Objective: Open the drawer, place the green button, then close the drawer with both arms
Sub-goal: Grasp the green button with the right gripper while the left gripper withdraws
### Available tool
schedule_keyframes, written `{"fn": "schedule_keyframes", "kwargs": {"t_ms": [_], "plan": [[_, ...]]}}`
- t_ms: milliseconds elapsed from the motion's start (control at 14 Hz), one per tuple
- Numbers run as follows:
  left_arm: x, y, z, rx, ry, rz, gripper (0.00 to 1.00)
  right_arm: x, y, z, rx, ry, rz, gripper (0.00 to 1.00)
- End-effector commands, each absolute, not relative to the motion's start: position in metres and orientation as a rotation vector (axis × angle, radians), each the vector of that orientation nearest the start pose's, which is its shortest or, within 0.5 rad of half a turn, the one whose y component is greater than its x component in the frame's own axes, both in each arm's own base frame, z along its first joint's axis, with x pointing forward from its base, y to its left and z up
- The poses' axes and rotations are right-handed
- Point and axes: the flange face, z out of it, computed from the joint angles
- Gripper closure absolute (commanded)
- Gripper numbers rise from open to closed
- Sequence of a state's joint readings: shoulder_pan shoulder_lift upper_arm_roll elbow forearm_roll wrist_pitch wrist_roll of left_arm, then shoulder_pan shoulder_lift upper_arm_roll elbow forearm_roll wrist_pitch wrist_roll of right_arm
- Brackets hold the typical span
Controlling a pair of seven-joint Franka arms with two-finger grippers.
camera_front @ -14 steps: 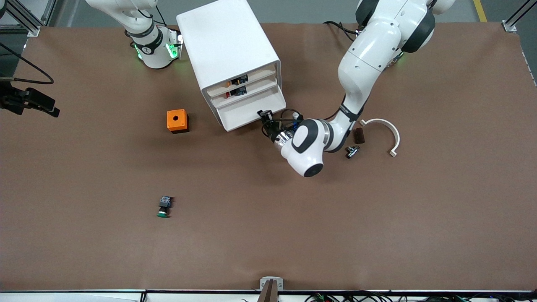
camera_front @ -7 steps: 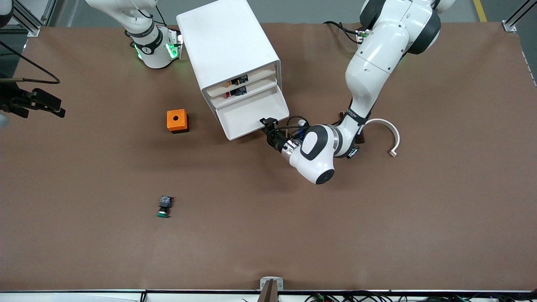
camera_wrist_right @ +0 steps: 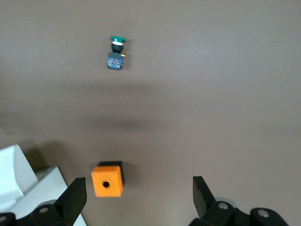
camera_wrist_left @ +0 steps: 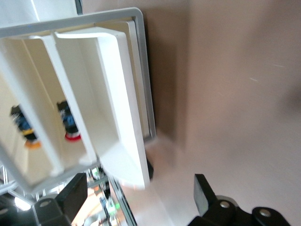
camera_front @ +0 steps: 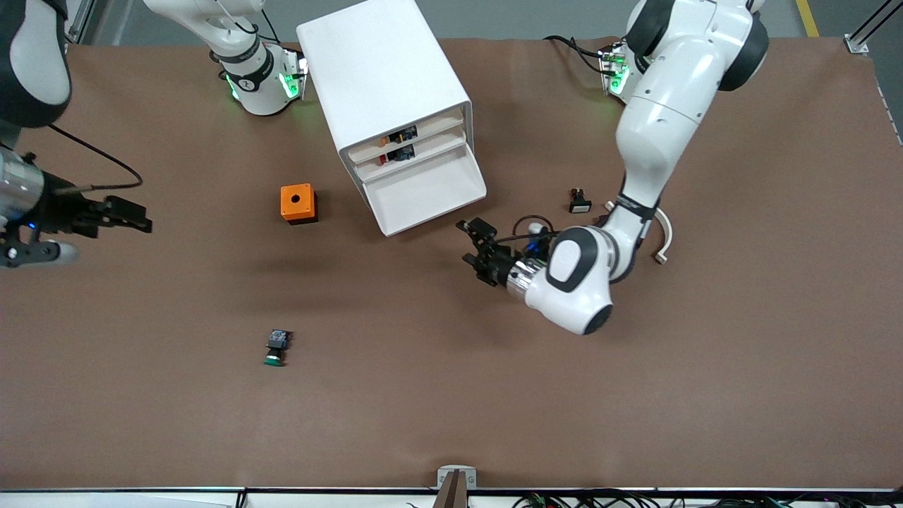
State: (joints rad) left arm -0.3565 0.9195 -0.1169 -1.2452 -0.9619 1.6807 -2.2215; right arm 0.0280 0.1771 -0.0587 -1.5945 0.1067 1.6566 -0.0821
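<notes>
The white cabinet stands near the robots' bases. Its third drawer is pulled out and its tray shows nothing inside; it also shows in the left wrist view. My left gripper is open and empty, a short way off the drawer's front corner, apart from it. The green-capped button lies on the table nearer the front camera, also in the right wrist view. My right gripper is open and empty, above the table at the right arm's end.
An orange cube with a round hole sits beside the cabinet. A black switch with a white face and a white curved part lie by the left arm. The two upper drawers hold red and blue parts.
My left gripper pulled the drawer farther out, let go and drew back from it. My right gripper moved in from the table's end toward the middle. The black switch is now uncovered.
</notes>
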Motion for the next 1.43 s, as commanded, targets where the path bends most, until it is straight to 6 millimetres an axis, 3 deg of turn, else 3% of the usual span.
{"fn": "schedule_keyframes", "kwargs": {"t_ms": [0,286,429,571,714,857,1000,1214,1357], "plan": [[0.642,-0.341,0.256,1.326,2.471,-1.678,0.01,0.628,0.023,0.480,-3.021,0.063,0.165,0.00],[0.666,-0.286,0.301,1.289,2.413,-1.658,0.01,0.656,0.066,0.417,-3.033,0.264,0.123,0.00],[0.671,-0.266,0.308,1.302,2.382,-1.665,0.01,0.667,0.090,0.382,-3.031,0.357,0.084,0.00],[0.677,-0.246,0.314,1.278,2.377,-1.669,0.01,0.678,0.094,0.346,-3.030,0.404,0.044,0.00],[0.677,-0.243,0.317,1.278,2.378,-1.662,0.01,0.683,0.106,0.306,-3.023,0.464,-0.001,0.00],[0.677,-0.243,0.317,1.279,2.379,-1.660,0.01,0.688,0.105,0.259,-3.020,0.500,-0.045,0.00],[0.677,-0.245,0.317,1.282,2.380,-1.660,0.01,0.686,0.105,0.225,-3.018,0.507,-0.104,0.00],[0.676,-0.248,0.315,1.290,2.386,-1.656,0.01,0.681,0.103,0.198,-3.028,0.515,-0.063,0.00],[0.674,-0.248,0.313,1.341,2.393,-1.623,0.01,0.679,0.103,0.189,-3.007,0.543,-0.049,0.08]]}}
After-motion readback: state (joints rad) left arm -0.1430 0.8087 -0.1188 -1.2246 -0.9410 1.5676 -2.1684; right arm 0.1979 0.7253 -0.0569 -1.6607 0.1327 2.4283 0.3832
